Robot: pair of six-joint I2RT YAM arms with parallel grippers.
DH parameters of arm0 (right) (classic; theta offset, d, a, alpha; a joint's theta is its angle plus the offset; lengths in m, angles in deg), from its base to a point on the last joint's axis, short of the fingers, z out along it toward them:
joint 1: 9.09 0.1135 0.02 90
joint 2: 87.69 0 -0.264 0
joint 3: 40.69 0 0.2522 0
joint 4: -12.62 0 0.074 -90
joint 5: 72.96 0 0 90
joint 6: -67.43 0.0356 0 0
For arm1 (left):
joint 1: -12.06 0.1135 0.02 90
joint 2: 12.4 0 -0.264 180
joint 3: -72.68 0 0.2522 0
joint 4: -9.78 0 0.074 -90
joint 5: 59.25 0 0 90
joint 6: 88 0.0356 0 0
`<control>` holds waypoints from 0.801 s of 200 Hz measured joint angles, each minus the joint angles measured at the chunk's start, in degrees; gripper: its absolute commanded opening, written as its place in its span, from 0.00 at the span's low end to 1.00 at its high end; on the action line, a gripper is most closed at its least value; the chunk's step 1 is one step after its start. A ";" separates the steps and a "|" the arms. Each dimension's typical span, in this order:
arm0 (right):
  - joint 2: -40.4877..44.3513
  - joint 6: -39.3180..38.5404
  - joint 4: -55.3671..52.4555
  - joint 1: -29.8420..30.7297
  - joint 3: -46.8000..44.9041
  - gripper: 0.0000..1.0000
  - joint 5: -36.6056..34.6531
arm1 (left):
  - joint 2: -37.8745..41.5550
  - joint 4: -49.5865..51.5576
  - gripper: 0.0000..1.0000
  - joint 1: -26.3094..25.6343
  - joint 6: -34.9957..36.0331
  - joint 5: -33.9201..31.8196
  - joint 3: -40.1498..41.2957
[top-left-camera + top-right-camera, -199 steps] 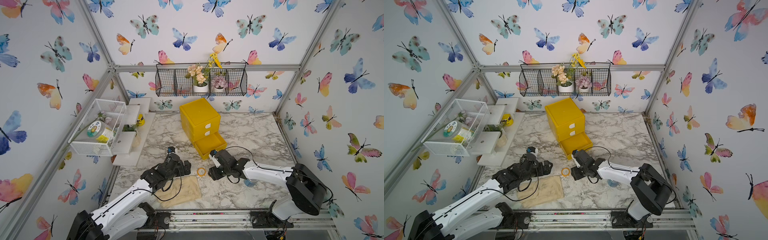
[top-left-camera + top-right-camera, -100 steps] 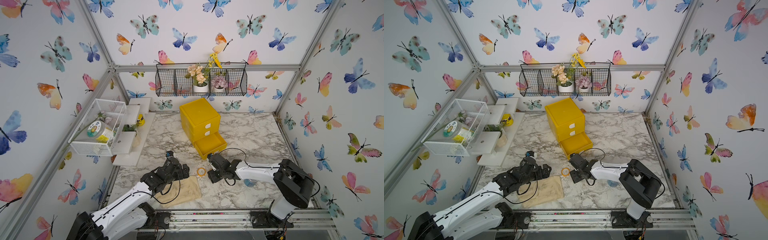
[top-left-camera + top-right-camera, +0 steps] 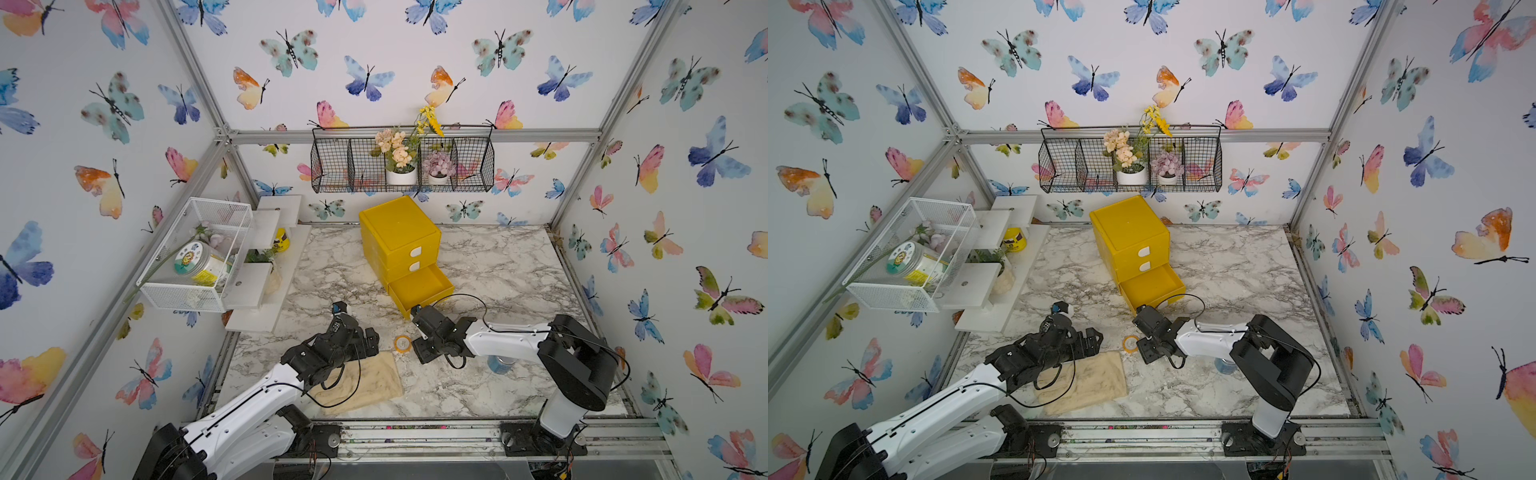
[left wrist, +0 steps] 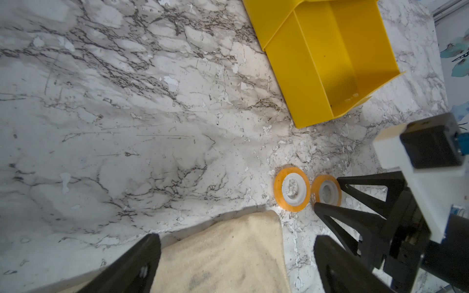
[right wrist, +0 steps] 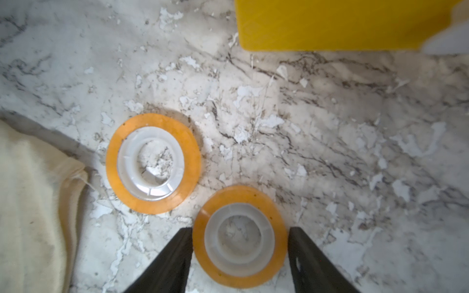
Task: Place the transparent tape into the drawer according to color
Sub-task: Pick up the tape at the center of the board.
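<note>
An orange tape ring (image 5: 239, 196), flat on the bench (image 3: 498, 266) near the open yellow drawer (image 3: 419, 286), is between the part-open fingers of the right hand (image 5: 238, 229). A second orange ring (image 5: 153, 120) is seen just beside it. The left hand (image 4: 236, 239) is held wide open.

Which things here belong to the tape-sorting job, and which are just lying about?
Belong: orange tape ring between the right fingers; second orange tape ring; open yellow drawer; right gripper, fingers either side of the first ring.
Lying about: cream cloth; blue-grey tin under the right arm; flower pots in the wire basket; jar in the white mesh basket.
</note>
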 measured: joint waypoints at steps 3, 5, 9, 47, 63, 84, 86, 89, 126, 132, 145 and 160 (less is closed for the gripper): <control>-0.07 -0.04 -0.17 0.17 0.09 0.65 -0.22 | 0.00 0.00 0.99 0.00 0.00 0.00 0.00; -0.09 -0.09 -0.28 0.22 0.13 0.65 -0.35 | 0.00 0.00 0.99 0.00 0.00 0.00 0.00; -0.17 -0.13 -0.46 0.35 0.24 0.65 -0.59 | 0.00 0.00 0.99 0.00 0.00 0.00 0.00; -0.96 -0.52 -1.20 1.31 0.83 0.62 -2.03 | 0.00 0.00 0.99 0.00 0.00 -0.02 0.00; -1.05 -0.48 -1.11 1.36 0.92 0.59 -2.03 | 0.00 0.04 0.99 0.00 0.00 -0.02 0.00; -1.05 -0.42 -1.03 1.46 0.92 0.56 -2.03 | 0.00 0.07 0.99 0.00 0.00 -0.04 0.00; -1.03 -0.42 -1.03 1.46 0.92 0.56 -2.03 | 0.00 0.07 0.99 0.00 0.00 -0.04 0.00; -1.03 -0.39 -1.03 1.46 0.92 0.56 -2.03 | 0.02 0.09 0.99 0.00 0.00 -0.04 0.00; 0.00 0.00 -0.70 1.53 0.31 0.55 -1.86 | 0.02 0.11 0.99 0.00 0.00 -0.04 0.00; 0.31 0.04 -0.74 1.53 0.15 0.55 -1.84 | 0.02 0.13 0.99 0.00 0.00 -0.04 0.00; 1.11 0.17 -1.03 1.53 0.09 0.55 -1.62 | 0.02 0.13 0.99 0.00 0.00 -0.04 0.02; 2.80 0.26 -1.16 1.49 0.09 0.55 -1.14 | 0.04 0.11 0.99 0.00 0.02 -0.04 0.11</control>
